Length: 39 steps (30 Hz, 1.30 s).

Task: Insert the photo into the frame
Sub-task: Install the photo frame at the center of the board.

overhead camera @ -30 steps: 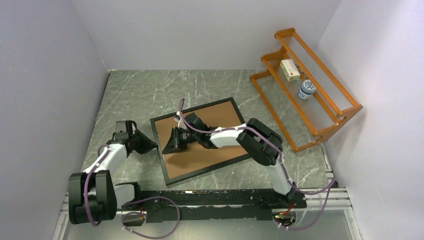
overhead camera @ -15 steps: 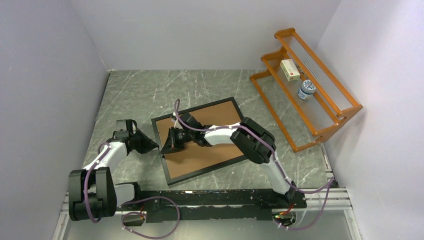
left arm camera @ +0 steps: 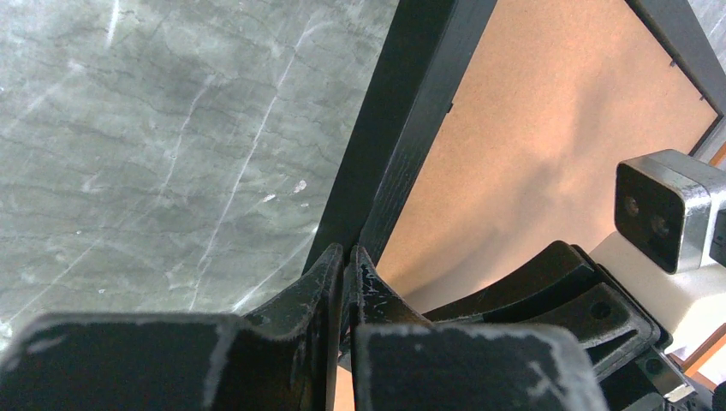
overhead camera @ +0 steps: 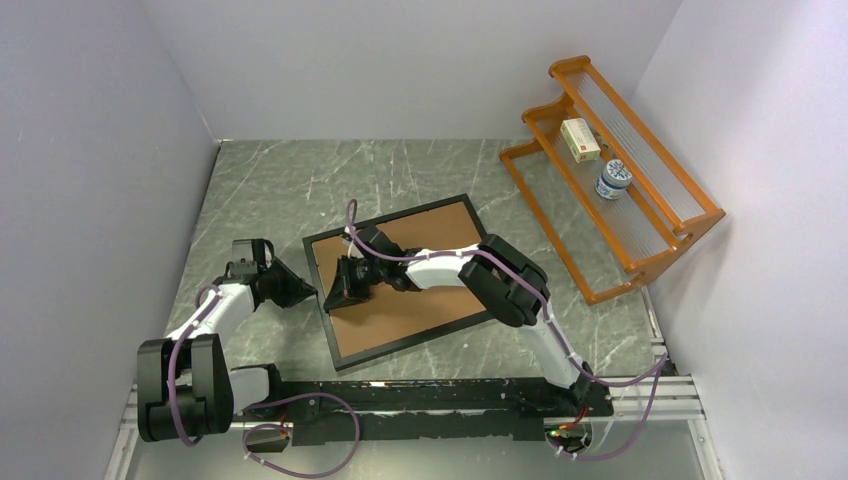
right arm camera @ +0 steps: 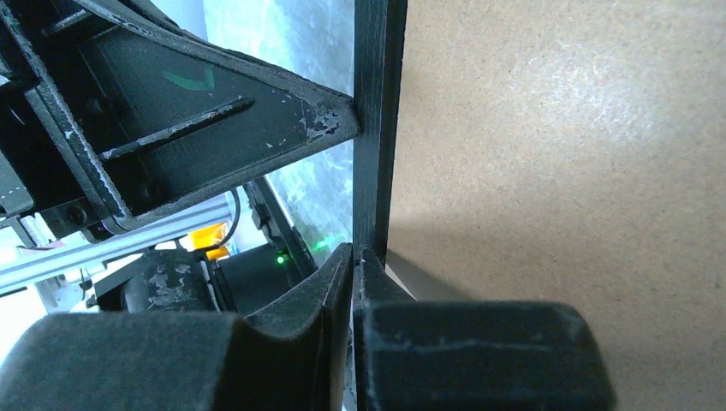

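**Both pincers meet, closed, at the frame's 9 o'clock rail**

The frame (overhead camera: 400, 320) lies back-up at the middle of the table (overhead camera: 270, 190), showing its matte brown fibre board (right arm camera: 556, 154). The photo shows in no view, so I cannot tell whether it sits beneath. The left gripper (overhead camera: 315, 292), tips pressed together, butts the thin black woodgrain rail (left arm camera: 411, 103) from outside. The right gripper (overhead camera: 333, 296), down to a slit, meets it from over the board. This is likely to brace or nudge the rail, not to grasp it. The table looks slick, with grey marble veining.
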Motion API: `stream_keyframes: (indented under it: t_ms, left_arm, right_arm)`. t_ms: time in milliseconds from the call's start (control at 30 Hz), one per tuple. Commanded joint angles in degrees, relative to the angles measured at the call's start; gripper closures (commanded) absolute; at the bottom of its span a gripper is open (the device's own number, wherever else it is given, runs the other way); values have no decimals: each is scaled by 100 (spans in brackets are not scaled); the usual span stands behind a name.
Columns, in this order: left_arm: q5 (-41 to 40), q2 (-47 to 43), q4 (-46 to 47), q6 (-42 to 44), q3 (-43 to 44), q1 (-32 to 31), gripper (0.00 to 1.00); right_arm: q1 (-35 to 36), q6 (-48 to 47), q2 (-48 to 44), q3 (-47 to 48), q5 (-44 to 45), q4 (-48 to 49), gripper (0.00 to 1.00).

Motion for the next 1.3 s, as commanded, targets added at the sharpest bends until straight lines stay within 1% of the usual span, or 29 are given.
stream_keyframes:
  t_ms: [0,167,267,633,967,1133,1267]
  left_arm:
    - [-40,-27,-239,111,54,-32,89]
    - [-93,-1,-269,130,69,-30,89]
    - [-114,19,-270,131,81,-32,89]
    - [-216,35,-318,158,108,-34,89]
    - [-238,54,-331,165,108,-25,89]
    - [-228,98,-305,165,108,-26,89]
    - [-245,98,-322,161,117,-27,89]
  right_arm:
    - [14,-261,189,99,280,-507,89]
    - [-28,-304,157,-101,334,-633,82]
    - [-71,-296,131,-237,386,-607,81]
    - [-194,-348,82,-556,453,-681,81]
    - [-210,-485,128,-538,494,-935,79]
    - [-214,-676,174,-503,650,-1293,75]
    - [-217,-781,170,-591,759,-1462,66]
